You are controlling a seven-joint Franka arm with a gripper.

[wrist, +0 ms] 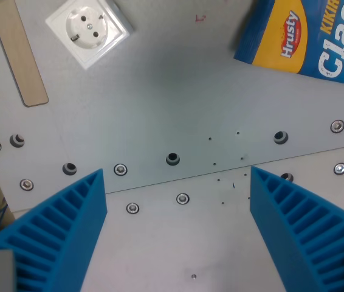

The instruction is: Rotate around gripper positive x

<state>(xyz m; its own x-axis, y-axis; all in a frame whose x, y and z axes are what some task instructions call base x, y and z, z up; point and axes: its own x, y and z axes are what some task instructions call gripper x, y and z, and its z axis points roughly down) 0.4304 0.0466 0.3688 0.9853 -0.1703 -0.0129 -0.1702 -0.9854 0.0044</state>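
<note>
Jaws wide apart, gripping nothing, above bare tabletop [178, 91]. Socket [89, 27] and bag [309, 36] near far edge, untouched. Rotation progress unclear from one view.

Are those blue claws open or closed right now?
Open. The gripper has its blue fingers far apart, bare metal table showing between them.

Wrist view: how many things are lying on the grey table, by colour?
White: 1, socket
Tan: 1, wooden stick
Blue and yellow: 1, snack bag
Total: 3
</note>
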